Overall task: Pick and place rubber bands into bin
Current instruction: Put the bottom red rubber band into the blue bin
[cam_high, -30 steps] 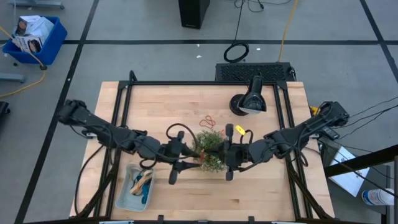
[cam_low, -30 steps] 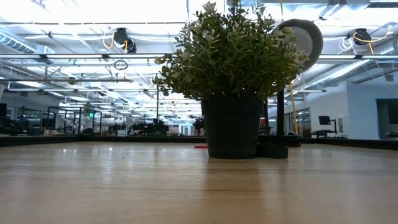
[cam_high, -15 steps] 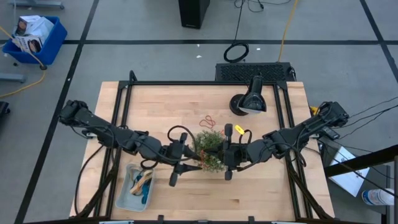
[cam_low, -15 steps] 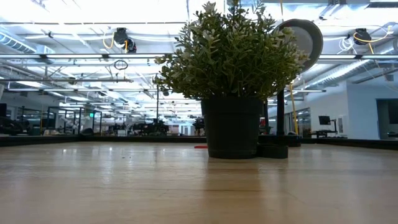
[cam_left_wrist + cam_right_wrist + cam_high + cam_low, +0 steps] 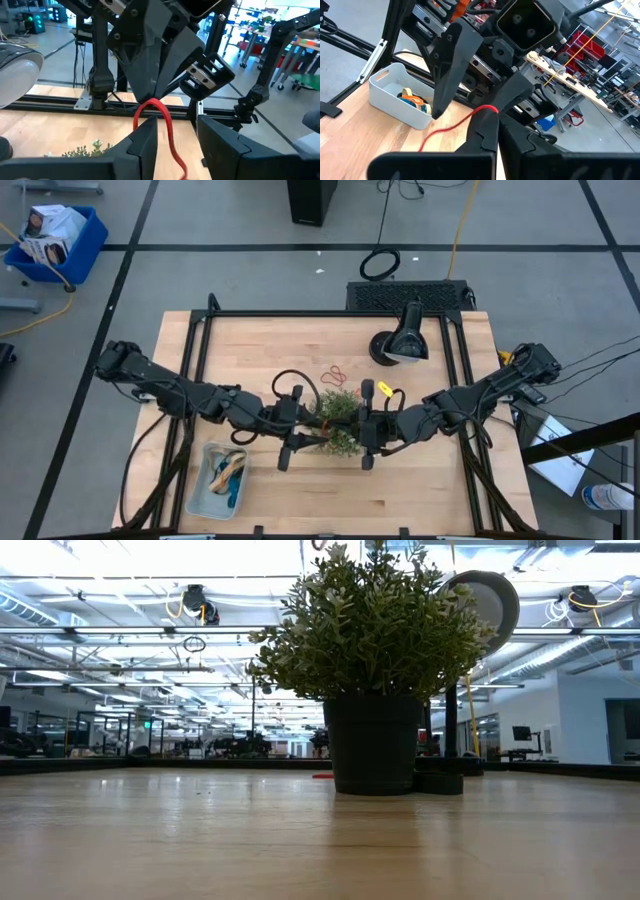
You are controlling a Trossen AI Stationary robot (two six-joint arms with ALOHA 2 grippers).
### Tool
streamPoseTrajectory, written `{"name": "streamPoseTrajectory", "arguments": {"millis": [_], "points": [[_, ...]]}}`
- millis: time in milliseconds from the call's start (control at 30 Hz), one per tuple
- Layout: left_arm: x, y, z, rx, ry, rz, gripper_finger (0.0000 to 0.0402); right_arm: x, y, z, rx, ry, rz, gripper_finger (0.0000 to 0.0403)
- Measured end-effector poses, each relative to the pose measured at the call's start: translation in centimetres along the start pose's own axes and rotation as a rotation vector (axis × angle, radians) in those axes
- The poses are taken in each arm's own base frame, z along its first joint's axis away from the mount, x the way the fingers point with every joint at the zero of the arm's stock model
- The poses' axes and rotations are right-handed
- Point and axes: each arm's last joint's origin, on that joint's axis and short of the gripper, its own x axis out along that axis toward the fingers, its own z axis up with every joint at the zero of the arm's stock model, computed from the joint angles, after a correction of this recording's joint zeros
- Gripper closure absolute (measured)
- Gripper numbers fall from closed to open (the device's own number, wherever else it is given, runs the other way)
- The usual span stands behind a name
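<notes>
1. The wooden tabletop [image 5: 420, 470] carries everything, and both dark arms reach in over its middle from either side.
2. A potted plant [image 5: 340, 420] stands at the centre, between the two hands. A black lamp [image 5: 400, 340] sits toward the far edge.
3. The bin [image 5: 205, 490], a pale blue tray, lies near the front left corner and already holds several bands in orange, tan and blue.
4. The left hand [image 5: 312, 430] hangs just beside the plant on its left. Its fingers stand part-open, and I cannot tell whether they grip anything.
5. The right hand [image 5: 355, 425] is just right of the plant, clenched on a red rubber band [image 5: 485, 109]. In the right wrist view the band is pinched at its fingertips and trails down as a loose strand.
6. In the left wrist view that same red loop sits at the right hand's tips and drapes down between the left hand's fingers.
7. A few loose rubber bands [image 5: 333, 376] lie on the wood just behind the plant.
8. My judgement: a handover is in progress, right hand to left. Next the left hand needs to pinch the band, the right to let go, and the left to carry it to the bin.
9. No brand, label or writing is readable.
</notes>
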Motion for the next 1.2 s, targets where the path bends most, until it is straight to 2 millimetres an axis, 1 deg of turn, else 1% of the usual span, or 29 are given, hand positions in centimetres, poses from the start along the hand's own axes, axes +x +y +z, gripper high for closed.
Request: {"name": "streamPoseTrajectory", "arguments": {"millis": [67,133,300,333,367,567,700,800,967,1067,1200], "points": [[0.0,0.0,0.0,0.000,0.001,-0.003,0.0272,0.0,0.0,0.0,0.000,0.000,0.000,0.0403],[0.0,0.0,-0.1,0.001,0.010,-0.005,0.0294,0.0,0.0,0.0,0.000,0.000,0.000,0.0403],[0.0,0.0,-0.4,0.007,0.041,0.000,0.0376,0.0,0.0,-0.1,-0.003,0.005,0.002,0.0403],[0.0,0.0,-0.4,0.007,0.043,0.001,0.0388,0.0,0.0,-0.1,-0.005,0.008,0.003,0.0403],[0.0,0.0,-0.4,0.007,0.047,0.002,0.0392,0.0,0.1,-0.1,-0.007,0.011,0.004,0.0403],[0.0,0.1,-0.7,0.010,0.071,0.019,0.0396,-0.1,0.2,-0.1,-0.013,0.015,0.012,0.0401],[0.0,0.2,-0.8,0.004,0.085,0.023,0.0393,-0.2,0.4,-0.2,-0.001,0.028,0.022,0.0384],[0.0,0.2,-0.9,0.006,0.088,0.025,0.0397,-0.2,0.6,-0.7,0.008,0.070,0.038,0.0359],[-0.1,0.2,-1.0,0.008,0.106,0.032,0.0396,-0.4,1.0,-1.9,0.029,0.184,0.066,0.0300],[-0.3,0.3,-1.3,-0.012,0.143,0.042,0.0396,-1.1,1.0,-2.7,0.073,0.276,0.083,0.0271],[-0.8,0.5,-1.3,-0.061,0.174,0.063,0.0396,-2.3,0.9,-3.6,0.133,0.387,0.092,0.0248]]}}
